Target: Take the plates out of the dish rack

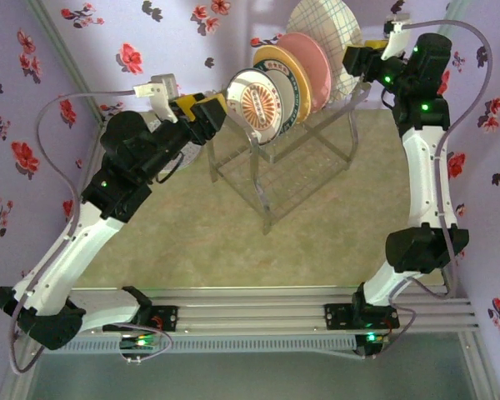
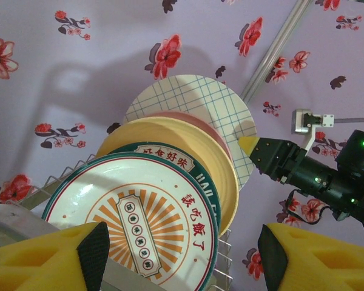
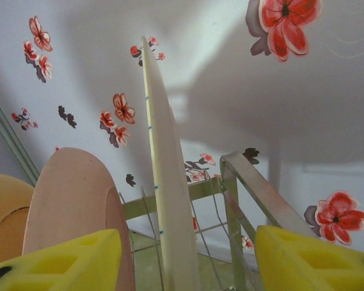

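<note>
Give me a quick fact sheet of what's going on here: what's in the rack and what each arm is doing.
Rack: dish rack on the table, holding five plates on edge
Plates, left arm's side to right's: sunburst plate, green-rimmed plate, yellow plate, pink plate, grid plate
Left jaws: open, facing the sunburst plate
Right jaws: open, straddling the grid plate's rim, not touching it

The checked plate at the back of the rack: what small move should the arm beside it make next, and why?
Probably close the right gripper on the checked plate at its rim. Its yellow fingers stand open on either side of that upright plate, with the pink plate just beside it, so a grip should come before any lift.
</note>
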